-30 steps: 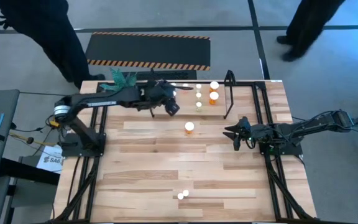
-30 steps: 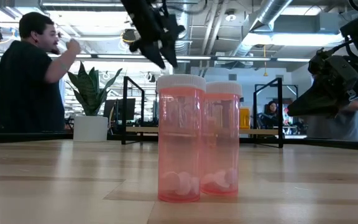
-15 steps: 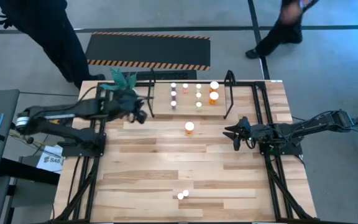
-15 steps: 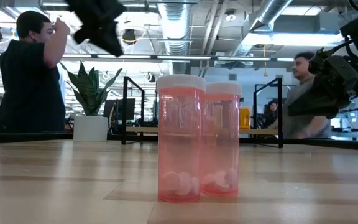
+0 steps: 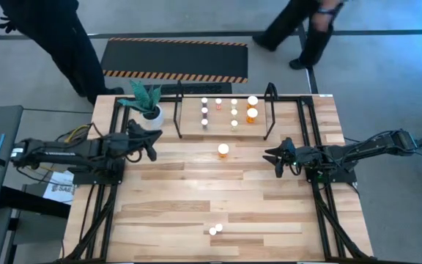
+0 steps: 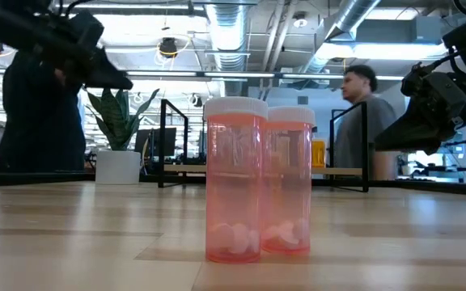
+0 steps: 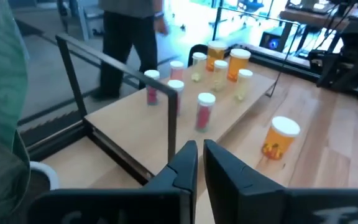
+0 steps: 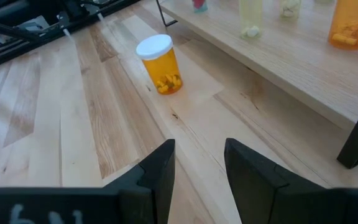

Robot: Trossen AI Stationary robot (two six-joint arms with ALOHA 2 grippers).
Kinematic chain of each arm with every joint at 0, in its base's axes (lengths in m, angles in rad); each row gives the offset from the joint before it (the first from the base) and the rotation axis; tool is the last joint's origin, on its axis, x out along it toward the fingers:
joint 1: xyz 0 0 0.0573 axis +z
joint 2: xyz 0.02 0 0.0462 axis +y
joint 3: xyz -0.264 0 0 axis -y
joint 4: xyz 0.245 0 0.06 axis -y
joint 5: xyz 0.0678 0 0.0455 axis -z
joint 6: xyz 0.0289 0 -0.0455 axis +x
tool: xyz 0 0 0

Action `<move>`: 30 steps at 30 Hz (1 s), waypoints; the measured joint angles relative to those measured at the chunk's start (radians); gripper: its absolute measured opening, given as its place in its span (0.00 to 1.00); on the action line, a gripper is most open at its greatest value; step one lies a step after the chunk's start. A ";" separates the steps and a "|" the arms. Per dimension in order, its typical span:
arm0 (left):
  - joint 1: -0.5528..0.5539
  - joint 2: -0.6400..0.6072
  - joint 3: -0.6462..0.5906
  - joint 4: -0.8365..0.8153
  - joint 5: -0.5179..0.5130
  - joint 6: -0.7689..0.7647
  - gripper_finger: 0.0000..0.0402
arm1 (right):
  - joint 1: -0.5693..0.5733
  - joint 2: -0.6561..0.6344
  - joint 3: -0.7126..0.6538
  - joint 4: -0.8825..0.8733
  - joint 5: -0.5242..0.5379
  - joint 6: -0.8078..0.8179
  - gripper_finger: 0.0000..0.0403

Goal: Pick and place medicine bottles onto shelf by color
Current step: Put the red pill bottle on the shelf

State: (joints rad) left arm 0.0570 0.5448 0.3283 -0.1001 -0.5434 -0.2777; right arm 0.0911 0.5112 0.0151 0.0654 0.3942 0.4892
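Note:
The shelf [image 5: 226, 110], a black tube frame over a low board, stands at the table's far middle with several white-capped bottles on it [image 7: 205, 109]. One orange bottle [image 5: 223, 150] stands upright on the table in front of the shelf, also seen as the orange bottle [image 8: 159, 64]. Two pinkish bottles [image 5: 215, 229] stand side by side near the front edge, close to the low camera [image 6: 233, 178]. My left gripper [image 5: 151, 147] is shut and empty at the table's left, beside the plant. My right gripper [image 5: 273, 158] hangs open and empty at the right of the orange bottle.
A white pot with a green plant [image 5: 149, 110] stands at the far left, just beyond my left gripper. A black mat with striped edges [image 5: 174, 59] lies on the floor behind the table. People walk behind the table [image 6: 366, 121].
My left gripper has drawn back from above the shelf toward the table's left edge and come down, its fingers tipping up from steeply downward to nearly level. The bottles have not moved. My right arm has kept still.

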 joint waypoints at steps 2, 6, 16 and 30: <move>0.000 -0.037 -0.042 0.028 0.001 0.004 0.03 | 0.000 0.000 0.000 0.000 0.000 0.000 0.40; 0.000 -0.087 -0.096 0.051 0.035 0.005 0.03 | 0.000 0.000 0.000 0.000 0.000 0.000 0.40; 0.000 -0.123 -0.199 0.112 0.099 0.005 0.03 | 0.000 0.000 0.000 0.000 0.000 0.000 0.40; 0.000 -0.122 -0.312 0.240 0.111 -0.072 0.03 | 0.000 0.000 0.000 0.000 0.000 0.000 0.40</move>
State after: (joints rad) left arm 0.0574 0.4225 0.0166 0.1396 -0.4327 -0.3500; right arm 0.0911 0.5112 0.0151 0.0651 0.3939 0.4892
